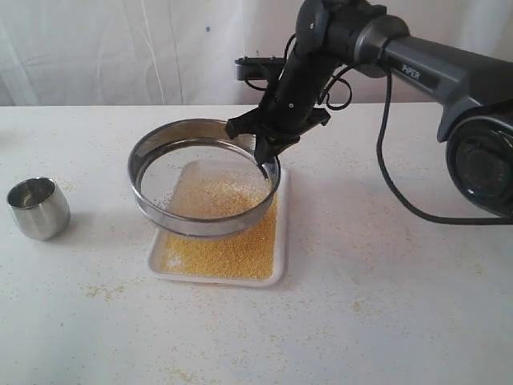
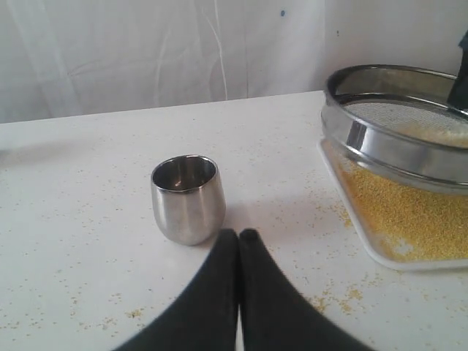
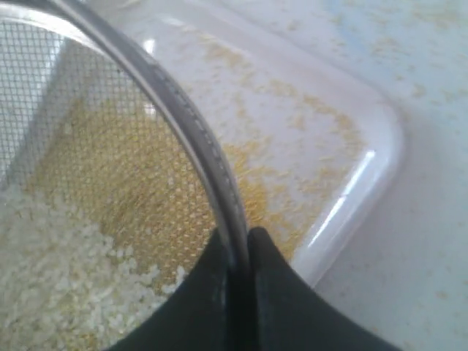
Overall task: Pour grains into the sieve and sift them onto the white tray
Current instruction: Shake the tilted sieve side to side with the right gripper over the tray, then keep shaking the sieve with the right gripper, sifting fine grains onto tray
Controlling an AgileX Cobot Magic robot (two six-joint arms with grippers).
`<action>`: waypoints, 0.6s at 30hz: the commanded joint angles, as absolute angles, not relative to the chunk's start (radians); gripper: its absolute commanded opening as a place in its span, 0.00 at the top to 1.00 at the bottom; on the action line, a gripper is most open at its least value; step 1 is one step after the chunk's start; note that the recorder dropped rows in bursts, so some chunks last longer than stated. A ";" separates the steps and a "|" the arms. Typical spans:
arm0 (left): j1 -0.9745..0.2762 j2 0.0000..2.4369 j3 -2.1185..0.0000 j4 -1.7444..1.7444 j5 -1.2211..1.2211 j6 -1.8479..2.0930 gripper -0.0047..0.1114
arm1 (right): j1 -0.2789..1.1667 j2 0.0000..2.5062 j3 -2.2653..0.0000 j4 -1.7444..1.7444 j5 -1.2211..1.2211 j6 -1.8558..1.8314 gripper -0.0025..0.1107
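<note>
The sieve (image 1: 200,172) hangs tilted above the white tray (image 1: 280,265), held by its far right rim in my right gripper (image 1: 264,160), which is shut on the steel rim (image 3: 197,139). Pale coarse bits (image 3: 58,278) lie on the mesh. Fine yellow grains (image 1: 224,245) cover the tray (image 3: 365,183) below. My left gripper (image 2: 238,235) is shut and holds nothing, well short of the small steel cup (image 2: 186,197), which stands upright. The sieve (image 2: 395,139) and the tray (image 2: 380,252) also show in the left wrist view.
The steel cup (image 1: 38,208) stands on the table at the far left, apart from the tray. Loose grains (image 1: 104,289) are scattered over the tabletop. A black cable (image 1: 393,184) loops down from the right arm onto the table.
</note>
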State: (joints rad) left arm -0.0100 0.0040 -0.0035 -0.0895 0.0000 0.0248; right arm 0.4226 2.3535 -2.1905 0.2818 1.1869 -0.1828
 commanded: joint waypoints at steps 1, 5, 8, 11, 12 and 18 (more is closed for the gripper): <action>-0.014 0.000 0.000 -0.095 -0.006 0.025 0.96 | 0.426 2.340 -2.199 0.066 1.134 0.206 0.98; -0.014 0.000 0.000 -0.095 -0.006 0.025 0.96 | 0.440 2.345 -2.199 0.445 1.221 -0.407 0.98; -0.014 0.000 0.000 -0.095 -0.006 0.025 0.96 | 0.437 2.345 -2.201 0.104 1.141 0.150 0.98; -0.014 0.000 0.000 -0.095 -0.006 0.025 0.96 | 0.433 2.345 -2.203 0.411 1.221 -0.241 0.98; -0.014 0.000 0.000 -0.095 -0.006 0.025 0.96 | 0.440 2.347 -2.201 0.497 1.221 -0.405 0.98; -0.014 0.000 0.000 -0.095 -0.006 0.025 0.96 | 0.440 2.347 -2.203 0.353 1.210 -0.157 0.98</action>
State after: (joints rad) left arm -0.0100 0.0040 -0.0035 -0.0895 0.0000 0.0248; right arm 0.4584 2.3585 -2.1905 0.2282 1.1787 -0.0161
